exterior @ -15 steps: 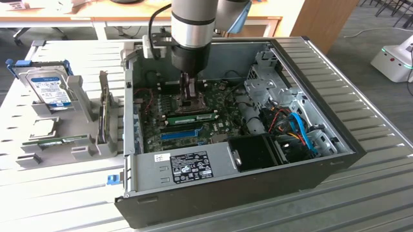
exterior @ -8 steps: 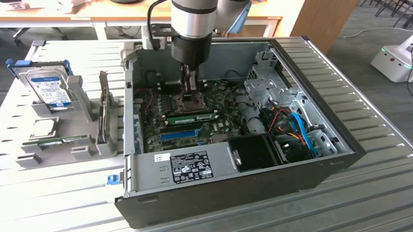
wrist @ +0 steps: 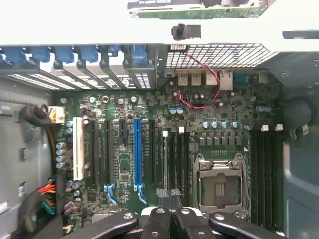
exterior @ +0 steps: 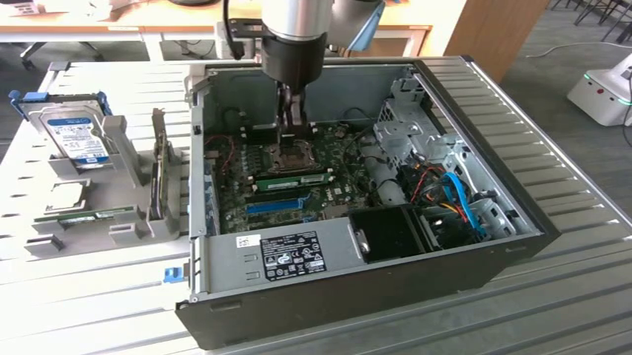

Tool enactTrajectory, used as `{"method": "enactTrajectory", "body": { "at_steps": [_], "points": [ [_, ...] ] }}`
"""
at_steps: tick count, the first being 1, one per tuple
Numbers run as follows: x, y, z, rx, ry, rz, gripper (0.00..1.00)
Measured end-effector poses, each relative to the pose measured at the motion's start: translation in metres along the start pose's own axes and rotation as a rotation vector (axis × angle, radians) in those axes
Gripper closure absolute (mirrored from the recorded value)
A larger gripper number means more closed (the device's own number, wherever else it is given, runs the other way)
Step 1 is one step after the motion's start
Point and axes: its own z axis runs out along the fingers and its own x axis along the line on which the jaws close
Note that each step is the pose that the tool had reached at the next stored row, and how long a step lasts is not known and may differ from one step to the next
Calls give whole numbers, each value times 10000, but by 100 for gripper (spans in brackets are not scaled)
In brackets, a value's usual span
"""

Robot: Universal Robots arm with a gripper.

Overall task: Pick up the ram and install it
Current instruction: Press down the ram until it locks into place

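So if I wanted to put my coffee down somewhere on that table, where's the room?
The ribbed table is bare along the exterior view's right of the computer case, and in front of it at lower left. Crowded: the grey rack on the left holds a hard drive and green sticks. Inside the case, the gripper hangs over the motherboard.

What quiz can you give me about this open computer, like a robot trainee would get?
1. True or false: the silver hard drive with a blue-white label stands outside the open black computer case.
2. The shut black gripper hangs over: A the green motherboard; B a keyboard; C a fruit bowl.
3. Fill in: the motherboard's longest slot is coloured ___.
Key: 1 true; 2 A; 3 black.
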Motion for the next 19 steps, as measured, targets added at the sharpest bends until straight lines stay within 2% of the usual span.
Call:
{"method": "enactTrajectory", "body": {
  "at_steps": [10, 19],
  "points": [
    [0, 4, -200, 2, 91, 2, 89],
    [0, -8, -212, 1, 102, 4, 89]
  ]
}}
